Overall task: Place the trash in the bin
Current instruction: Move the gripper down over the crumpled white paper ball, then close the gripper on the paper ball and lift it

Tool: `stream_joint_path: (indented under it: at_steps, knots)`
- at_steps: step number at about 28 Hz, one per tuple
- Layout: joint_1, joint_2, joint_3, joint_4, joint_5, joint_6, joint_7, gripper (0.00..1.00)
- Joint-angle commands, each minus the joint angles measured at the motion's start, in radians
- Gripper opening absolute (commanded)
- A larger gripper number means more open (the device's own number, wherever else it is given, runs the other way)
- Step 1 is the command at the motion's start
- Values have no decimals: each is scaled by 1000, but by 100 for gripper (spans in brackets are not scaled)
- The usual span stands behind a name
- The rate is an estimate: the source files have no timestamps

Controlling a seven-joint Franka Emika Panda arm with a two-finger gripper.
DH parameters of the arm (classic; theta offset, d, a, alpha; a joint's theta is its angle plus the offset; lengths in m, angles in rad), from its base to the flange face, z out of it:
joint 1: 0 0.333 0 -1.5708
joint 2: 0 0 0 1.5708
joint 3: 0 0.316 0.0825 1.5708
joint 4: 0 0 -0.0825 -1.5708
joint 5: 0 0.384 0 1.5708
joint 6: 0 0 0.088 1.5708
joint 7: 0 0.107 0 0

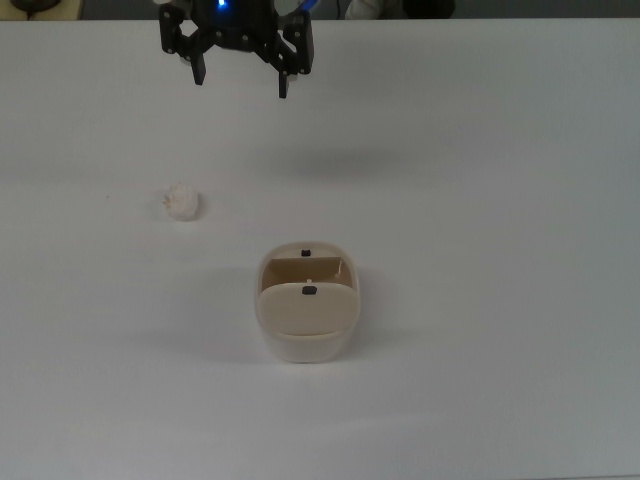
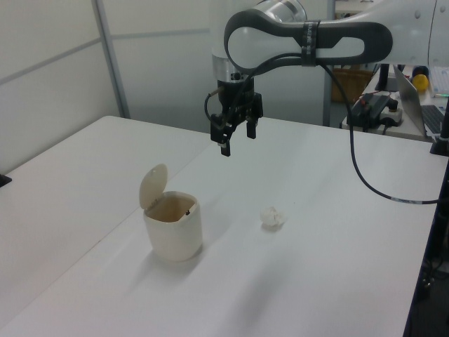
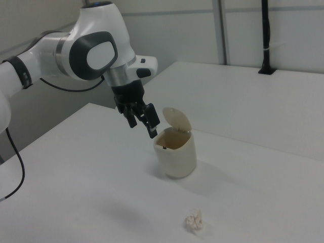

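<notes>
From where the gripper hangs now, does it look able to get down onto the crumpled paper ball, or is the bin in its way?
Probably yes. The gripper hangs open above the table, and the paper ball lies alone, well apart from the bin. Nothing stands between them.

White rounded arm [image 2: 393,24] with grey joint sections; black gripper [image 2: 238,140]; black cable [image 2: 365,172] trailing; small blue light.

Trash [image 1: 182,202] on table [image 1: 480,180], apart from bin [image 1: 307,318], toward the top view's left
</notes>
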Motion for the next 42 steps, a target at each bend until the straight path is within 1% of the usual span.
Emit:
stream_joint_path:
  at_steps: [1, 4, 7, 11, 12, 14, 17, 18, 21, 22, 23, 26, 27, 28, 32, 39, 42]
  knots:
    - [-7, 14, -29, -18, -13, 22, 46, 100]
    - [-10, 23, -42, -20, -10, 19, 46, 100]
    - [-26, 62, -62, -32, -10, 20, 46, 100]
    - [-40, 99, -63, -64, -19, 27, 43, 100]
    - [-52, 115, -62, -85, -31, 37, 39, 100]
    - [-64, 134, -62, -105, -50, 53, 39, 100]
    - [-78, 148, -63, -150, -62, 85, 31, 100]
    - [-99, 155, -62, -180, -62, 134, 26, 100]
    - [-112, 174, -62, -240, -67, 210, 26, 100]
    - [-112, 180, -62, -259, -74, 235, 26, 100]
    - [-113, 197, -62, -285, -94, 288, 28, 100]
    - [-116, 220, -62, -297, -104, 335, 29, 100]
    - [-115, 236, -63, -297, -107, 343, 31, 93]
    - [-115, 241, -63, -296, -110, 344, 29, 90]
    - [-115, 246, -62, -302, -127, 344, 31, 88]
    - [-115, 258, -62, -311, -130, 376, 34, 88]
    - [-115, 260, -62, -313, -133, 379, 35, 78]
